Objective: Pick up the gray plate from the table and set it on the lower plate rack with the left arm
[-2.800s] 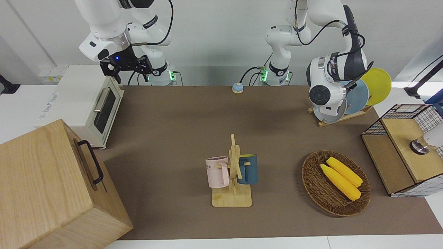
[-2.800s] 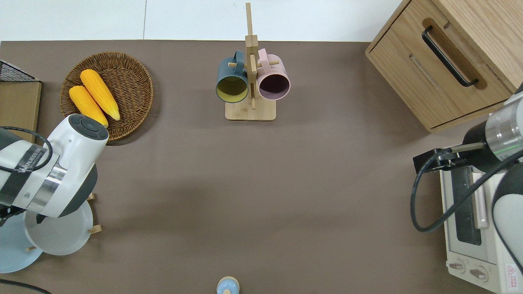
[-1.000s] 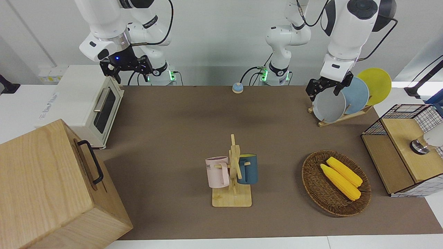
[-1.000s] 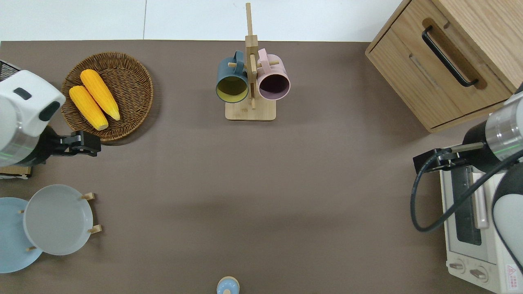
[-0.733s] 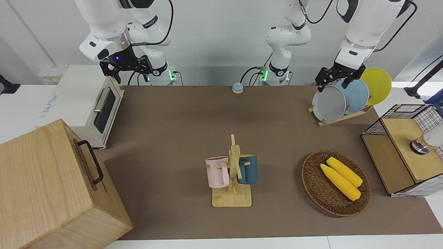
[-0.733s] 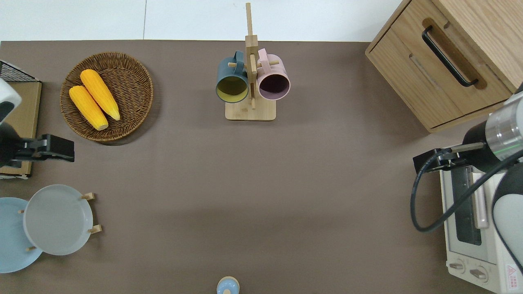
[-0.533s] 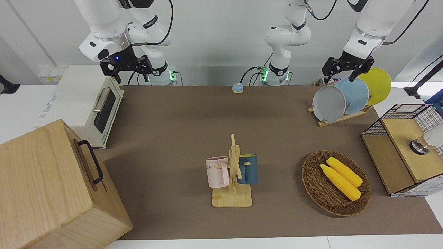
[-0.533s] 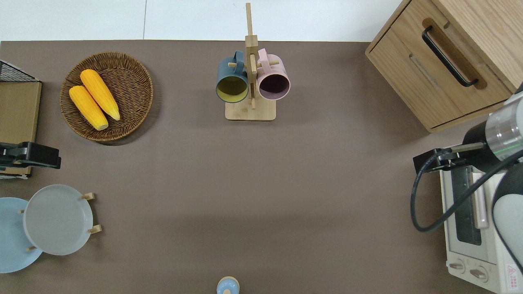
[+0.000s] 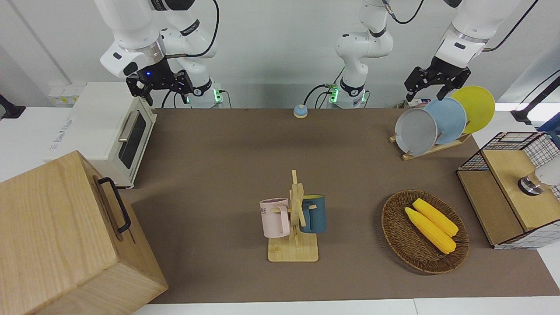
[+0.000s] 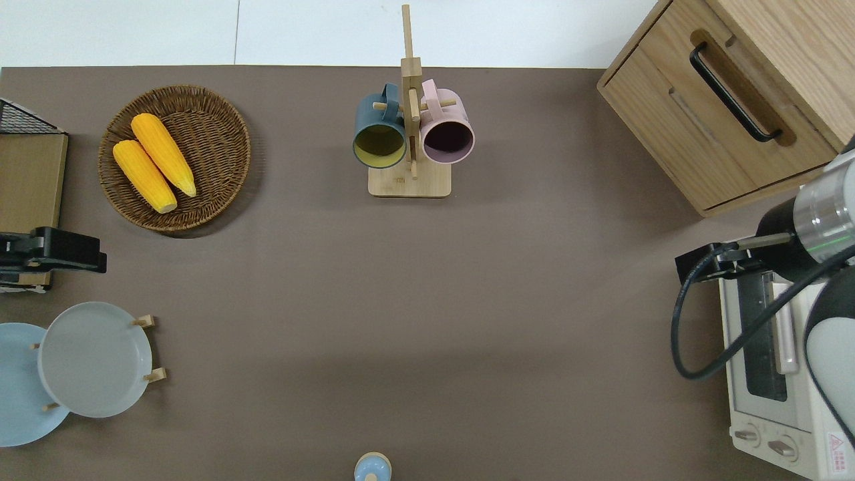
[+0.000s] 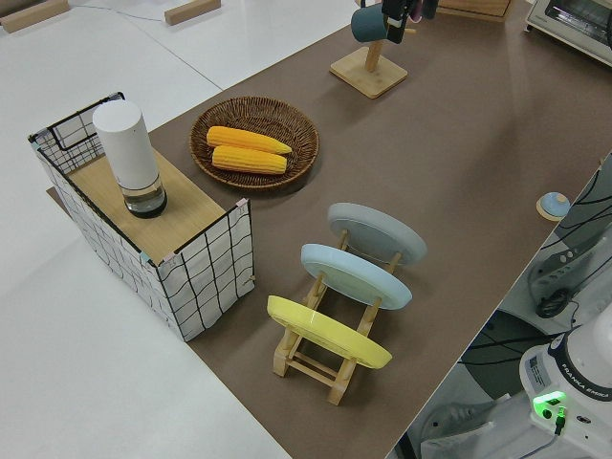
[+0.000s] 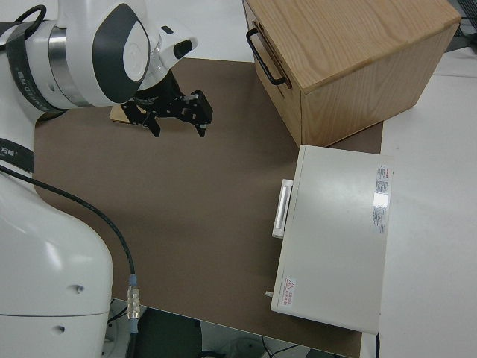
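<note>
Overhead view, gray plate (image 10: 93, 357) racked, light blue plate (image 10: 17, 387) beside it

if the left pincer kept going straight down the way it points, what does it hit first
Most likely the bare table. The left pincer points down, open and empty, and from overhead it sits just farther from the robots than the gray plate. Its height makes depth uncertain, so that plate's rim may be close.

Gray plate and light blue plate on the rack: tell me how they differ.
The gray plate is pale gray; the light blue plate is blue. The gray plate stands in the lower plate rack's lowest slot, the light blue plate one slot higher, between it and the yellow plate. The gray plate partly covers the light blue plate in the overhead view. Both are round and lean on edge.
</note>
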You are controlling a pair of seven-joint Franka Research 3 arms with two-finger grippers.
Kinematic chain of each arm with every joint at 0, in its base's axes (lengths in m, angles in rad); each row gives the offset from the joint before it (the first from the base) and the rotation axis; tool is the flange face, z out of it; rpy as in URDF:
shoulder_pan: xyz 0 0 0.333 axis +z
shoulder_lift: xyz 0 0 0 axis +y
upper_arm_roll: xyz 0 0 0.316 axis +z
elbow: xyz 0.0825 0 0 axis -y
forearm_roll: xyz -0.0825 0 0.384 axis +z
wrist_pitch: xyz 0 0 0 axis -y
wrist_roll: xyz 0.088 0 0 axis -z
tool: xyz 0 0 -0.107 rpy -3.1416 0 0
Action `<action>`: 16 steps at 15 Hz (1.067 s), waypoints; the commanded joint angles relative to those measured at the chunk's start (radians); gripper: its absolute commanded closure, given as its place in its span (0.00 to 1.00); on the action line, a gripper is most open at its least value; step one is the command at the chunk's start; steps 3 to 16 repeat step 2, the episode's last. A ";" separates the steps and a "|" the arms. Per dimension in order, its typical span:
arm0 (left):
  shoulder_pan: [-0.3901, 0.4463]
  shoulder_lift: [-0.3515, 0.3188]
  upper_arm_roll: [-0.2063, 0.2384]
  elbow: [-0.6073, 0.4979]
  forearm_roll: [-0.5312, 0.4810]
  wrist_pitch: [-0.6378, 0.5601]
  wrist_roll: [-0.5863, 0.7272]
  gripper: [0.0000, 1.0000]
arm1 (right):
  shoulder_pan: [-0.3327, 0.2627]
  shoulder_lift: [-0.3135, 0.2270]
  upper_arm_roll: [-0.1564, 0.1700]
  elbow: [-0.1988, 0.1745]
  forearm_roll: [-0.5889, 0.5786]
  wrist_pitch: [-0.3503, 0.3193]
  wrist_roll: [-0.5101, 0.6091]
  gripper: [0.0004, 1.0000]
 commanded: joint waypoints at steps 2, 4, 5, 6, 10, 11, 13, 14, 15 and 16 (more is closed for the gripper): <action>-0.008 0.003 0.012 0.011 -0.009 -0.011 -0.031 0.00 | -0.026 -0.002 0.023 0.010 -0.007 -0.014 0.013 0.02; -0.008 0.003 0.012 0.011 -0.009 -0.011 -0.031 0.00 | -0.026 -0.002 0.023 0.010 -0.007 -0.014 0.013 0.02; -0.008 0.003 0.012 0.011 -0.009 -0.011 -0.031 0.00 | -0.026 -0.002 0.023 0.010 -0.007 -0.014 0.013 0.02; -0.008 0.003 0.012 0.011 -0.009 -0.011 -0.031 0.00 | -0.026 -0.002 0.023 0.010 -0.007 -0.014 0.013 0.02; -0.008 0.003 0.012 0.011 -0.009 -0.011 -0.031 0.00 | -0.026 -0.002 0.023 0.010 -0.007 -0.014 0.013 0.02; -0.008 0.003 0.012 0.011 -0.009 -0.011 -0.031 0.00 | -0.026 -0.002 0.023 0.010 -0.007 -0.014 0.013 0.02; -0.008 0.003 0.012 0.011 -0.009 -0.011 -0.031 0.00 | -0.026 -0.002 0.023 0.010 -0.007 -0.014 0.013 0.02; -0.008 0.003 0.012 0.011 -0.009 -0.011 -0.031 0.00 | -0.026 -0.002 0.023 0.010 -0.007 -0.014 0.013 0.02; -0.008 0.003 0.012 0.011 -0.009 -0.011 -0.031 0.00 | -0.026 -0.002 0.023 0.010 -0.007 -0.014 0.013 0.02; -0.008 0.003 0.012 0.011 -0.009 -0.011 -0.031 0.00 | -0.026 -0.002 0.023 0.010 -0.007 -0.014 0.013 0.02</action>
